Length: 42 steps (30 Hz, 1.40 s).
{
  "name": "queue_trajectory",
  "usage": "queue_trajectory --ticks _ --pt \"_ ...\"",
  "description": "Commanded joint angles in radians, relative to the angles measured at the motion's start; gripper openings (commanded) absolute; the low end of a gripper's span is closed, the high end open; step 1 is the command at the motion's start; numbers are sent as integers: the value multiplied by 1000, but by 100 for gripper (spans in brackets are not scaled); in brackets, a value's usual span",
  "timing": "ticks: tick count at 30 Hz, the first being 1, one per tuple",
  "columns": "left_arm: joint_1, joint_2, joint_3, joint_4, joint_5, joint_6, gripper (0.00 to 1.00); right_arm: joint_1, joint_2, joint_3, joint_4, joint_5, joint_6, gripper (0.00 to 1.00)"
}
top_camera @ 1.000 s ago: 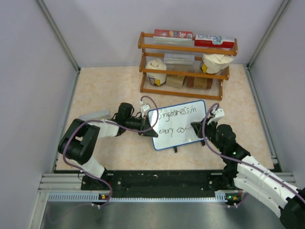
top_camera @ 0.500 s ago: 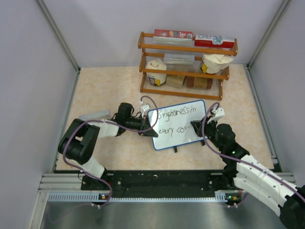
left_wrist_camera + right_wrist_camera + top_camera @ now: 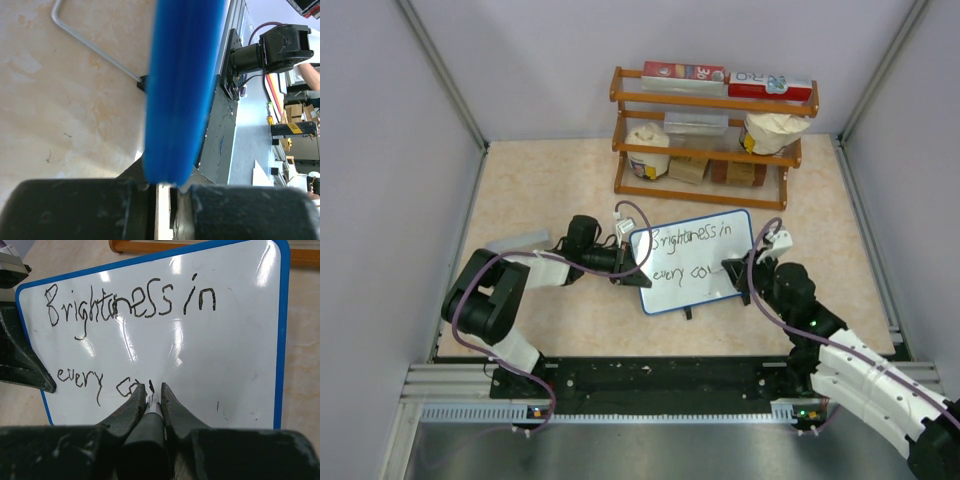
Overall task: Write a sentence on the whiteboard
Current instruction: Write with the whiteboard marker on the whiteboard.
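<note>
Since a second ago, my right fingers (image 3: 732,268) have slid a touch toward the right of the top view. One more upright stroke now stands after the "co" on the lower line of the sentence (image 3: 692,255).

The whiteboard (image 3: 695,262) sits in the middle of the top view on the bench (image 3: 550,190), between my two arms and below the wooden rack (image 3: 710,130) at upper centre. Its long side tilts up slightly toward the right of the frame. The upper line reads "Brightness in", and the lower line reads "every co" followed by that new stroke.

My right fingers are clenched on a dark marker (image 3: 146,432). In the right wrist view its pale tip meets the white surface just right of the "co", at the lower middle of the frame.

My left fingers (image 3: 623,272) are clamped on the board's left edge. In the left wrist view the blue rim (image 3: 182,85) runs down the centre of the frame and ends between my two black pads at the bottom. A thin metal wire leg (image 3: 95,47) lies on the bench at the upper left of that frame, ending at a small black fitting beside the rim.
</note>
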Motion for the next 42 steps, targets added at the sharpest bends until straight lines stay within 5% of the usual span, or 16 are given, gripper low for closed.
queue_trajectory --ticks 1,42 --pt "21 13 -14 -15 -144 9 0 9 -14 -17 -31 -12 4 0" --pt "21 20 -11 -12 -137 9 0 5 43 65 12 94 -20 0"
